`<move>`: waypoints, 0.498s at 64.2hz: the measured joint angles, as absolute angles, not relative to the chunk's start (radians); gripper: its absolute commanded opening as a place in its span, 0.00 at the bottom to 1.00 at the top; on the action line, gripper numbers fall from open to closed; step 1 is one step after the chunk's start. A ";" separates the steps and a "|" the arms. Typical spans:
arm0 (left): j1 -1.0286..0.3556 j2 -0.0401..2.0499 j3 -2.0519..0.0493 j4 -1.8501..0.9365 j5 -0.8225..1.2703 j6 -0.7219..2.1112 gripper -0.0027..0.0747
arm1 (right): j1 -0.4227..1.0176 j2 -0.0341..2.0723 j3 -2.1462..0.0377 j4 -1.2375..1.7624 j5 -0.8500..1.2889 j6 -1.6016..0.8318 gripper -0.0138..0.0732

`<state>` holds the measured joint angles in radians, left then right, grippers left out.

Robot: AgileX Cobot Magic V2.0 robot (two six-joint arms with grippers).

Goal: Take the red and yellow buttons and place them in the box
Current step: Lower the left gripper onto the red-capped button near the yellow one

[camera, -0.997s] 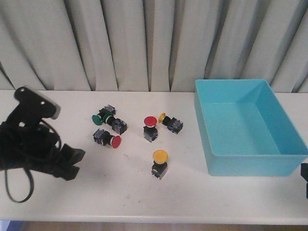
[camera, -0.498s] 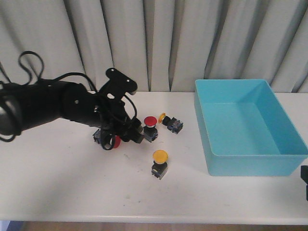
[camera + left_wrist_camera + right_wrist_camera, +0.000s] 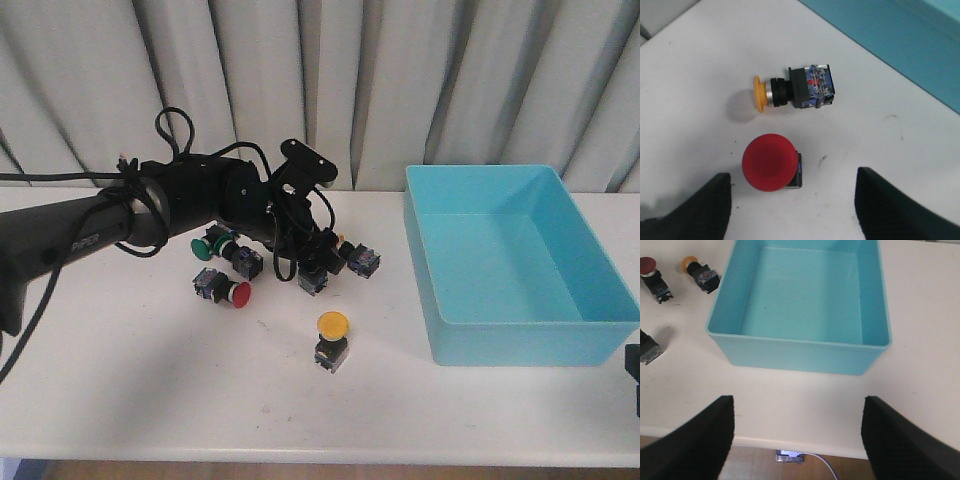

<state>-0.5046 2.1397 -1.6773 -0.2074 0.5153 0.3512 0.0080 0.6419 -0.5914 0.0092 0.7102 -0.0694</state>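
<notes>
Box (image 3: 520, 265) empty; no buttons placed. Left gripper (image 3: 790, 202) spread wide, empty, red button (image 3: 771, 162) between fingers, ungrasped.

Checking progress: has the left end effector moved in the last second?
Yes. The left end effector swung from the table's left edge rightward toward the box, now over the red button.

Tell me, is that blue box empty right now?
Empty. The box shows only bare turquoise floor in the right wrist view; no buttons lie inside.
</notes>
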 measured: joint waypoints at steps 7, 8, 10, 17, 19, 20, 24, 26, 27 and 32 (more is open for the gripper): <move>-0.503 2.187 -1.734 -0.206 0.537 0.350 0.68 | 0.008 0.642 -0.591 0.009 0.711 -0.069 0.76; -0.501 2.194 -1.741 -0.206 0.541 0.350 0.68 | 0.008 0.642 -0.591 0.009 0.712 -0.069 0.76; -0.499 2.210 -1.755 -0.206 0.549 0.350 0.68 | 0.008 0.642 -0.591 0.009 0.712 -0.069 0.76; -0.490 2.249 -1.796 -0.204 0.564 0.342 0.68 | 0.008 0.642 -0.591 0.011 0.712 -0.069 0.76; -0.487 2.259 -1.806 -0.203 0.568 0.336 0.68 | 0.008 0.642 -0.591 0.012 0.712 -0.069 0.76; -0.486 2.264 -1.810 -0.203 0.569 0.334 0.68 | 0.008 0.642 -0.591 0.013 0.712 -0.069 0.76; -0.484 2.281 -1.825 -0.203 0.573 0.330 0.68 | 0.008 0.642 -0.591 0.013 0.713 -0.069 0.76; -0.479 2.317 -1.836 -0.202 0.575 0.326 0.68 | 0.008 0.642 -0.591 0.013 0.713 -0.069 0.76; -0.478 2.319 -1.836 -0.202 0.575 0.326 0.68 | 0.008 0.642 -0.591 0.013 0.713 -0.069 0.76; -0.476 2.327 -1.836 -0.202 0.571 0.324 0.68 | 0.008 0.642 -0.591 0.013 0.713 -0.069 0.76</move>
<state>-0.4764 2.3272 -1.8355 -0.2020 0.5715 0.3236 0.0080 0.6419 -0.5914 0.0125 0.7133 -0.0694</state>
